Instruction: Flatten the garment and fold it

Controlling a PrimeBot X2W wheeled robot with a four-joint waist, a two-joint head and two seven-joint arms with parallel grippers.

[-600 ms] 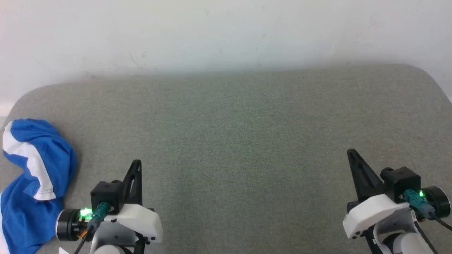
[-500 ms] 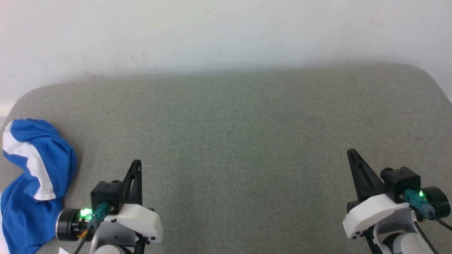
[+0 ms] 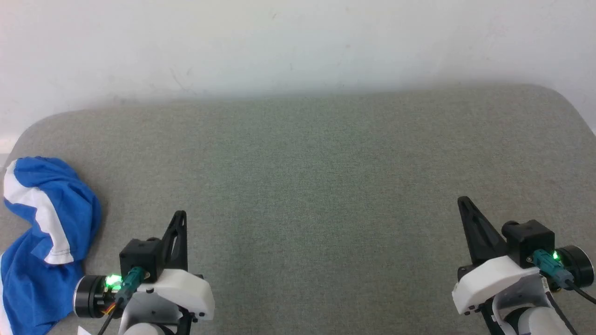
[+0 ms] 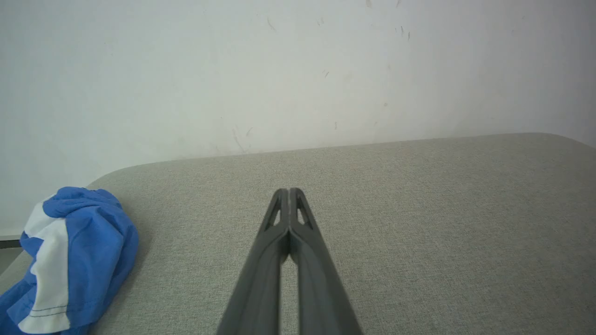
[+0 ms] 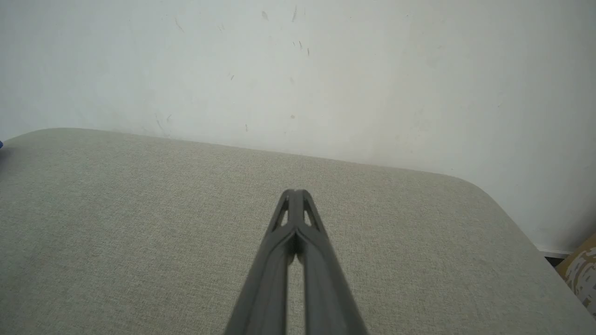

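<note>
The shorts (image 3: 79, 209) are seen as a crumpled heap of thin, bright blue cloth, crossed by a broad white stripe that ends in a white edge with a line of stitching. The cloth is bunched into soft folds, and no part of it is spread flat. The heap is found at the left end of the grey woven surface (image 3: 316, 186), against that surface's left edge, with its lower part cut off by the frame. Its long axis is laid along that left edge, from the surface's far side toward its near side. The stitched white edge is turned toward the near side. Waist and leg openings cannot be told apart in the folds.

In the left wrist view the shorts (image 4: 98, 251) are shown at the surface's rounded far-left corner. The left claw (image 3: 180, 216) is held over the near-left part of the surface, beside the heap and apart from it; its fingers are pressed together on nothing (image 4: 289, 191). The right claw (image 3: 463, 201) is held over the near-right part of the surface, likewise closed and empty (image 5: 294, 191).
</note>
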